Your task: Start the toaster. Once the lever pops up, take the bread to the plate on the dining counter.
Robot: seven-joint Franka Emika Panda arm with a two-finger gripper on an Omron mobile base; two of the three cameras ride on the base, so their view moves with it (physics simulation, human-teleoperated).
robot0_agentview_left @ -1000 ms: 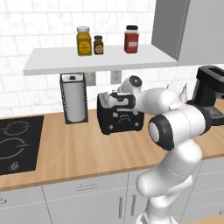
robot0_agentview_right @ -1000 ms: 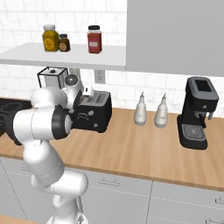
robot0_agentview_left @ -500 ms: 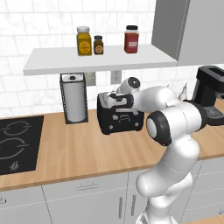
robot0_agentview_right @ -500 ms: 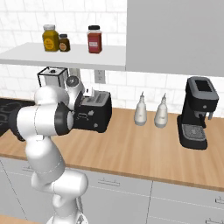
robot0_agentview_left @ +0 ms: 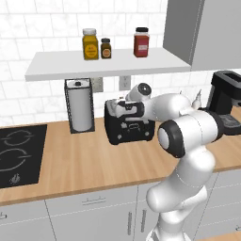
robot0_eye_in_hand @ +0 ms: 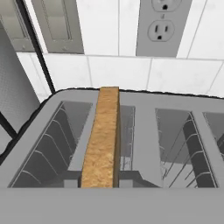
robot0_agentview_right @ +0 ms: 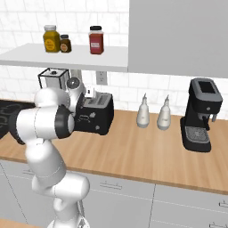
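Gripper [robot0_agentview_left: 123, 109] over toaster [robot0_eye_in_hand: 144, 144], bread [robot0_eye_in_hand: 103, 140] upright in slot

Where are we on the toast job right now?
Early. The bread sits edge-up in a slot of the toaster, so it has not been taken out. The arm's hand is right above the toaster; whether the lever is pressed cannot be told. Left: lever popping up, then carrying the bread to the plate.

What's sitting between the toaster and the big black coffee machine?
Two pale pear-shaped bottles stand on the wooden counter between the toaster and the coffee machine, seen in the right base view.
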